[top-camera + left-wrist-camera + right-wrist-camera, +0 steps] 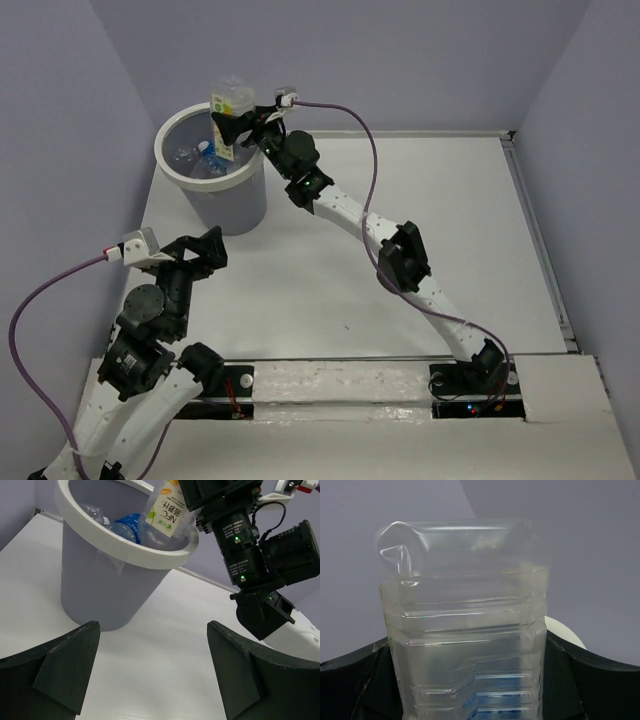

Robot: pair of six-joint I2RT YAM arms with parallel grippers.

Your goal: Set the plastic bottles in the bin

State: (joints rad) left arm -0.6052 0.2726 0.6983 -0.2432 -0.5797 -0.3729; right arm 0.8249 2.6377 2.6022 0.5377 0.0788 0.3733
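Note:
The bin (236, 208) stands at the table's far left. Over its back rim my right gripper (234, 127) is shut on a wide clear bottle with a yellow-orange label (224, 112). In the right wrist view this bottle (470, 625) fills the space between the black fingers (585, 680), upside down, with its base up. The left wrist view shows its label (167, 511) above the bin's rim (125, 550). Inside the bin lie other plastic bottles (196, 157), one blue-labelled (127, 527). My left gripper (152, 672) is open and holds nothing, high over the table in front of the bin (95, 585).
The right arm (400, 255) stretches diagonally across the table from its base at the near right to the bin. Purple cables trail from both wrists. A raised edge (535, 230) runs along the table's right side, and walls close in the back and the sides.

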